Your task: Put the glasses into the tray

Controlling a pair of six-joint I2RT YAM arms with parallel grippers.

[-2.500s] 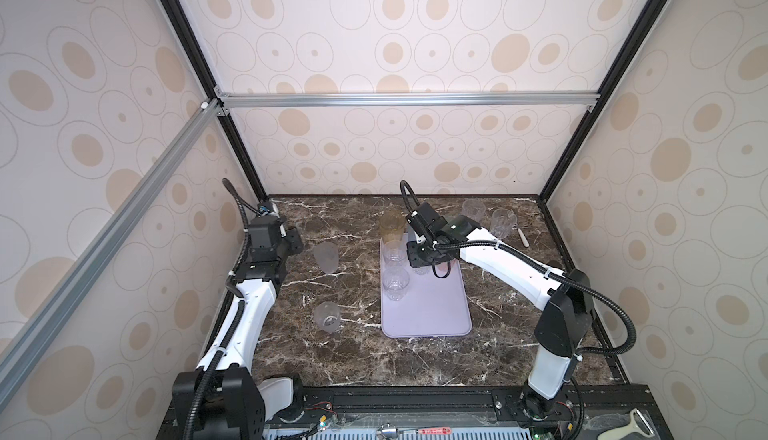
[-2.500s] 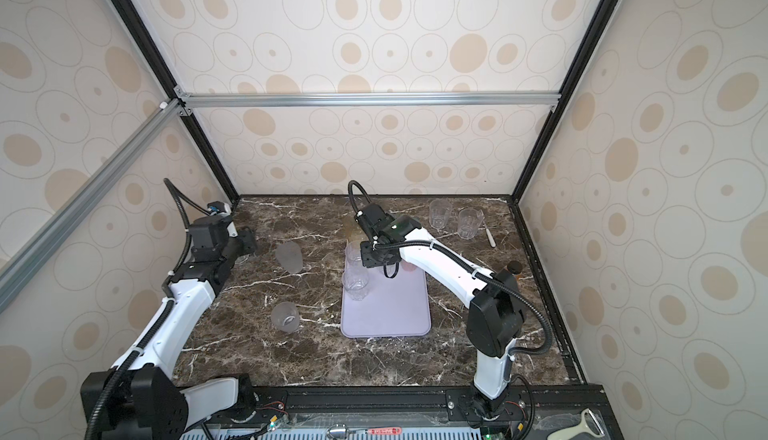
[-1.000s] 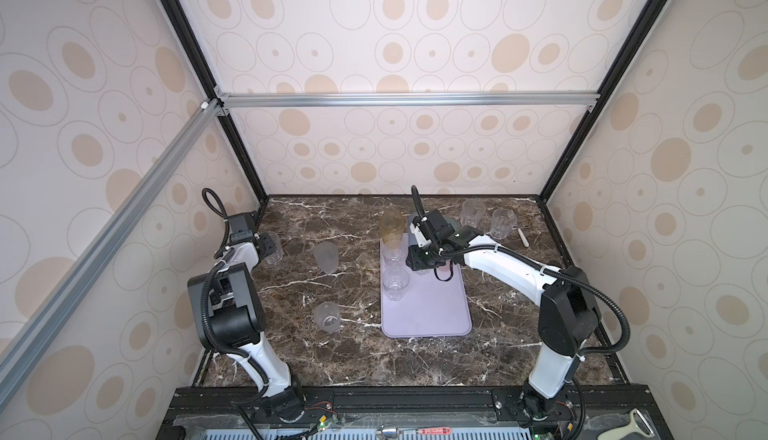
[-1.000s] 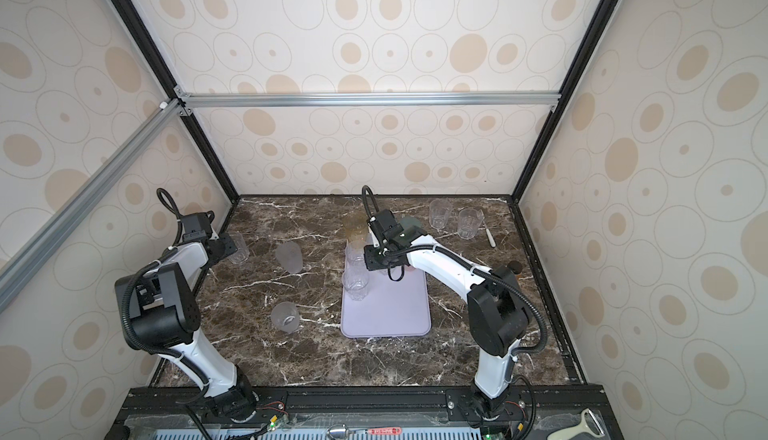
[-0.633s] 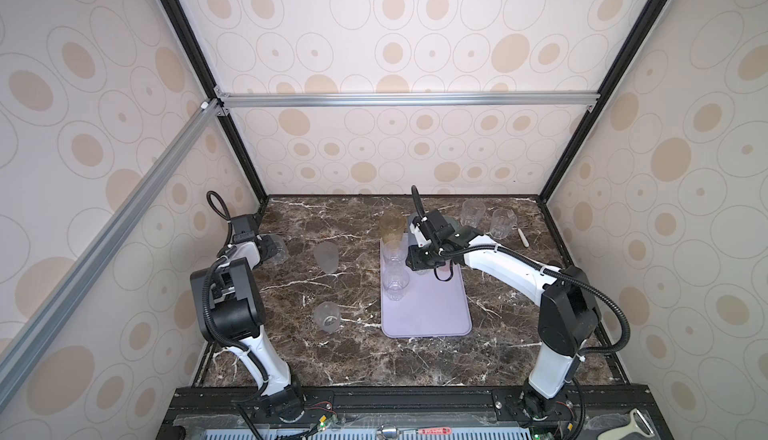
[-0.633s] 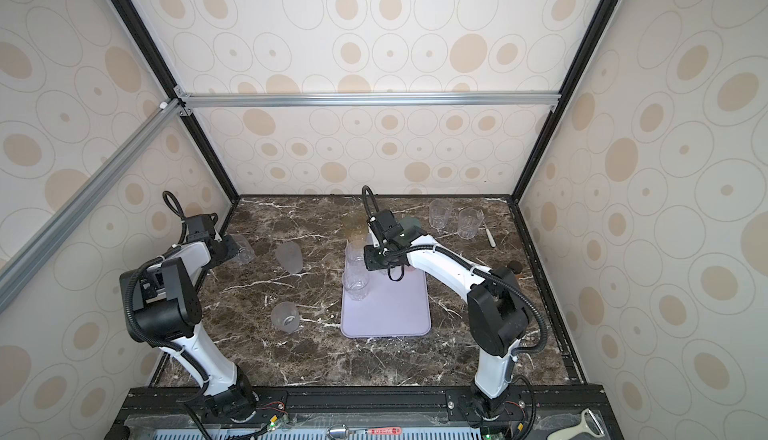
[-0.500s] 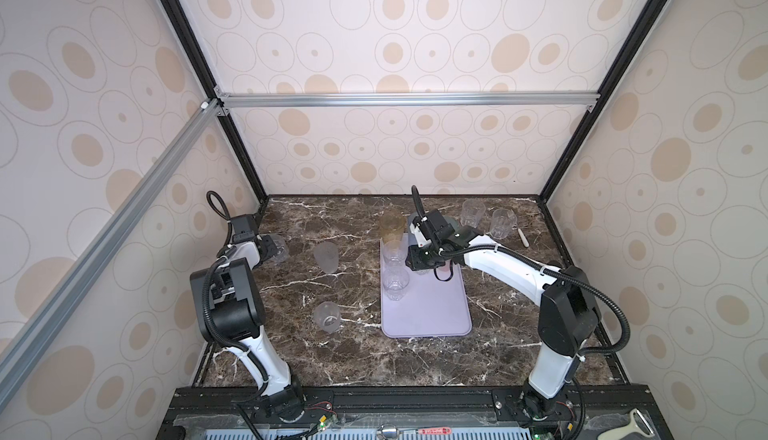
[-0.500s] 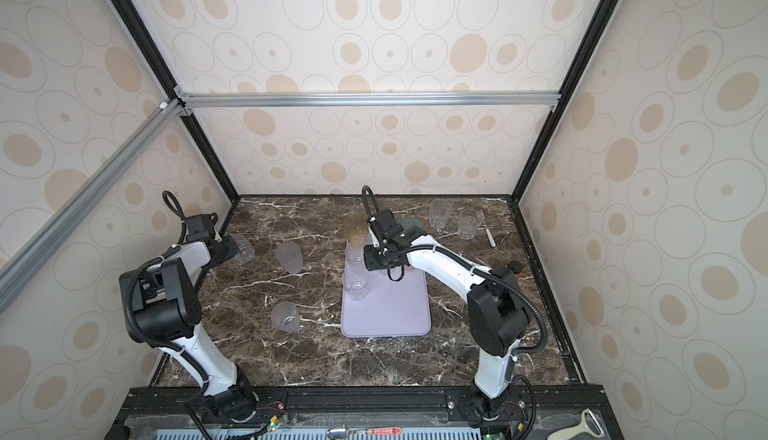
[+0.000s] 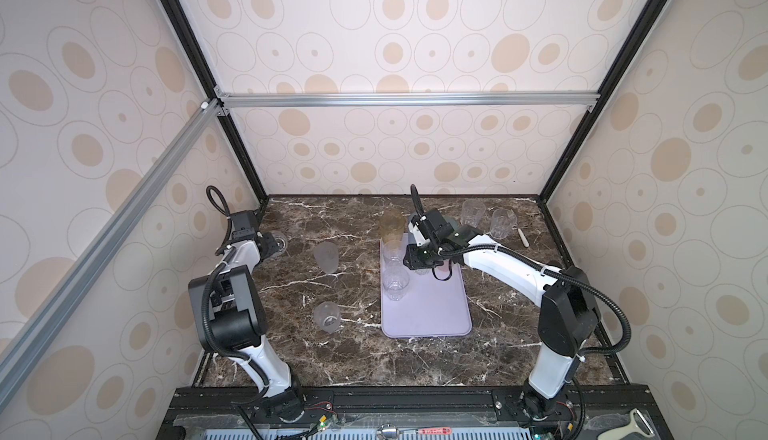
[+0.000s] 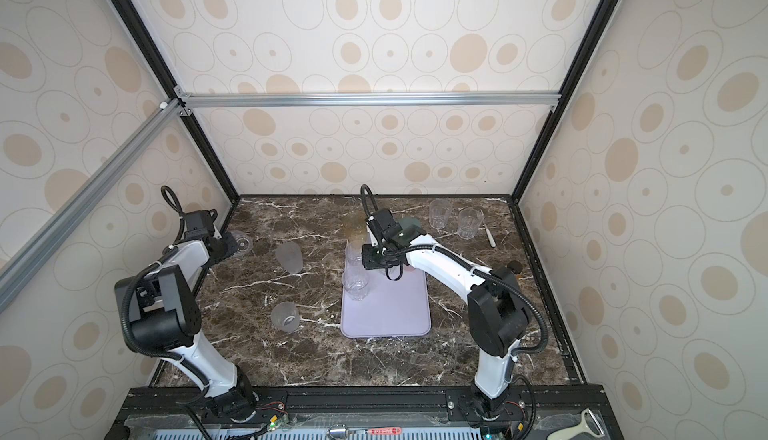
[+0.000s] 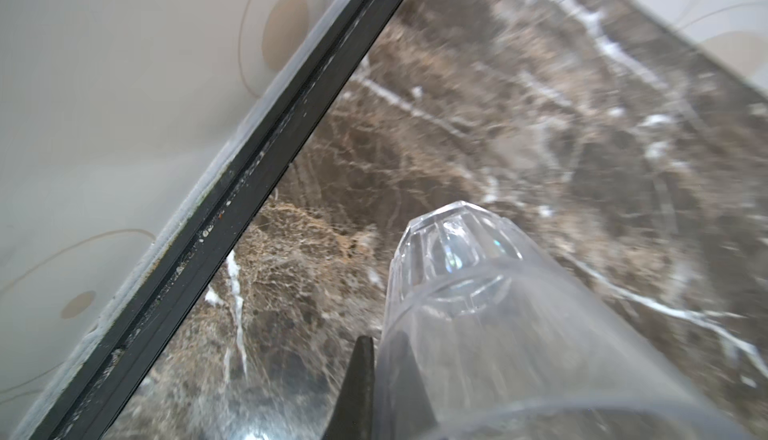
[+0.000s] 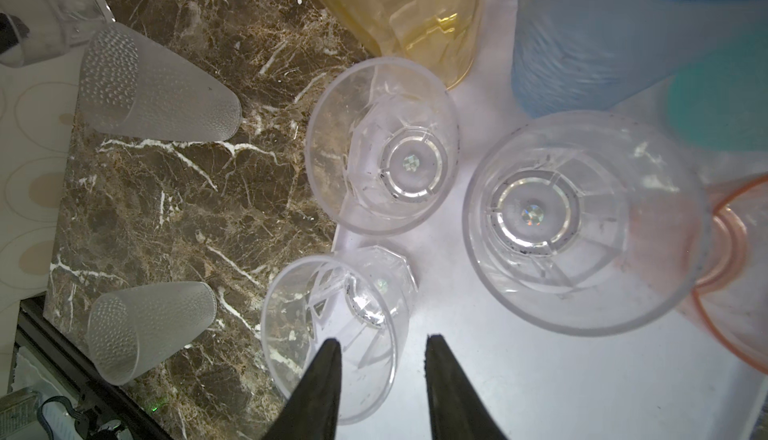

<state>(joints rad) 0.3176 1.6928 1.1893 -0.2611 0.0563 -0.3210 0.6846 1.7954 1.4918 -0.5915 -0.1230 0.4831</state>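
The lavender tray (image 9: 432, 313) (image 12: 540, 375) lies mid-table. On its far end stand three clear glasses (image 12: 382, 147), with a blue one (image 12: 602, 43) and a pink one (image 12: 739, 267) beside them. An amber glass (image 9: 391, 226) stands at the tray's far corner. My right gripper (image 12: 380, 338) hovers open over that end, its jaws either side of one clear glass's rim (image 12: 332, 334). At the left wall my left gripper (image 11: 380, 340) is shut on the wall of a clear glass (image 11: 457, 292) (image 9: 277, 242), one finger inside and one outside.
Two frosted glasses (image 9: 326, 257) (image 9: 327, 316) stand on the marble left of the tray. Two clear glasses (image 9: 472, 212) (image 9: 500, 224) and a white stick (image 9: 523, 237) are at the back right. The black frame rail (image 11: 232, 209) runs close to the left gripper.
The left arm has swung to the left wall and its gripper has closed on the clear glass there. The right gripper has stayed nearly still over the tray.
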